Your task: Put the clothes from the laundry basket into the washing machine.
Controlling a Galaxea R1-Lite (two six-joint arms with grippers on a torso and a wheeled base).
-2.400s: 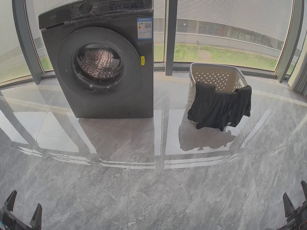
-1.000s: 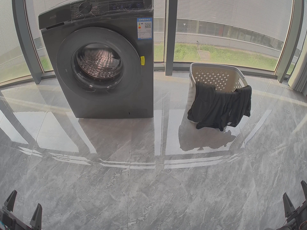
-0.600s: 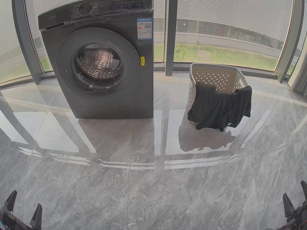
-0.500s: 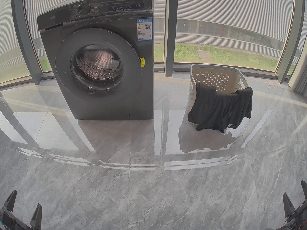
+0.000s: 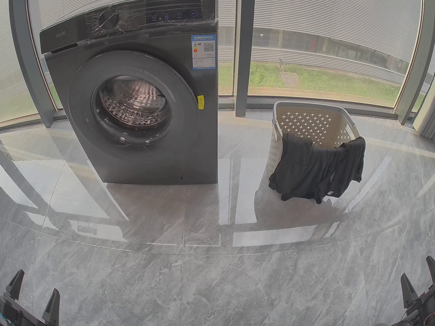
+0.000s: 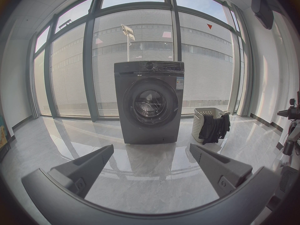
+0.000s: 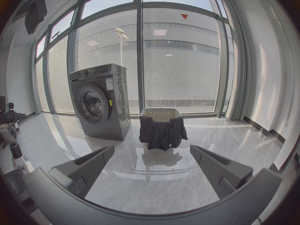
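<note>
Polished grey floor (image 5: pixel 181 272) by tall windows (image 5: pixel 326 32) carries the washing machine (image 5: pixel 136 100) and, beside it, the laundry basket (image 5: pixel 312 114); dark clothes (image 5: pixel 317 168) drape over its near rim. Left tool (image 5: pixel 36 286) and right tool (image 5: pixel 417 270), well back from both, have fingers apart

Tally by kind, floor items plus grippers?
Dark grey front-loading washing machine: 1
White perforated plastic laundry basket: 1
Black clothes draped over its front rim: 1 bundle, piece count unclear
Open grippers: 2 (left gripper, right gripper)
Total: 5
</note>
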